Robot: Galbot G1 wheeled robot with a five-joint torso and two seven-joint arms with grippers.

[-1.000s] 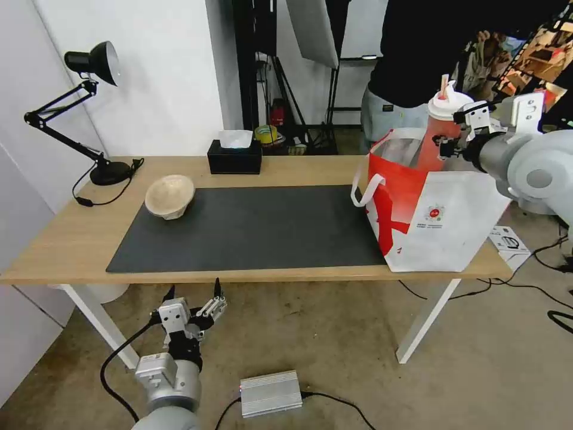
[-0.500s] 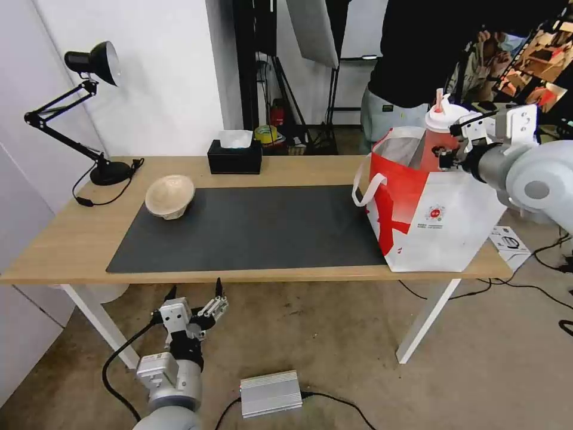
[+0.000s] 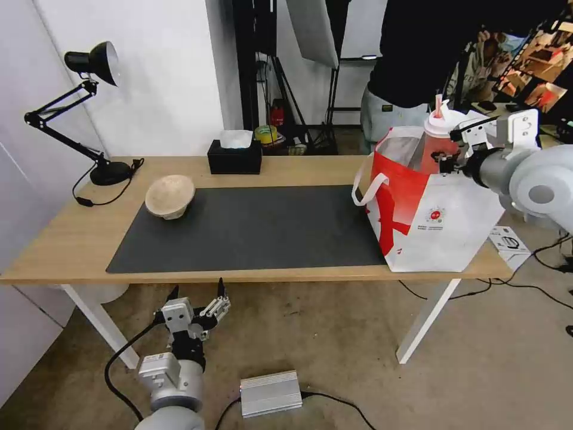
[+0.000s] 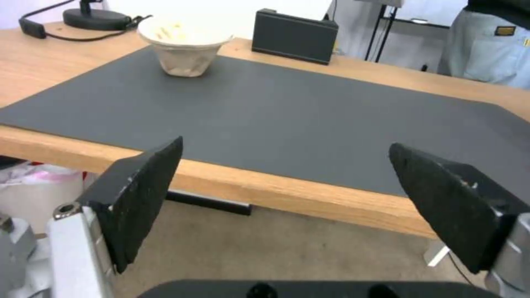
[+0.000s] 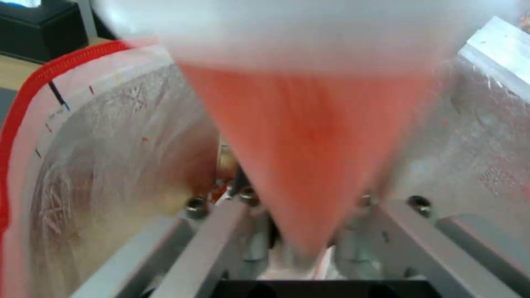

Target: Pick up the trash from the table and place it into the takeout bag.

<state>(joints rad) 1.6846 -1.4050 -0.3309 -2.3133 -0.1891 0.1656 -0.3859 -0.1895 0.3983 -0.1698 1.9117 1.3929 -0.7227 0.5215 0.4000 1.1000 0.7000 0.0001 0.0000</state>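
**Right pincer lowers cup into bag**

Right pincer (image 3: 449,156), clamped on the red drink cup (image 3: 436,145), holds it upright inside the takeout bag (image 3: 439,221) mouth at the table's (image 3: 71,239) right end. Best released low, clear of the foil wall. Left pincer (image 3: 197,301) hangs spread below the front edge; the beige bowl (image 3: 169,196) waits at the mat's (image 3: 256,227) far-left corner.

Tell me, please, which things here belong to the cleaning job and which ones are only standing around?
Part of the job:
- red drink cup, held by the right gripper over the takeout bag
- beige pulp-fibre bowl on the table
- left gripper, open, below the table edge

Only standing around:
- black desk lamp
- black tissue box
- dark grey mat
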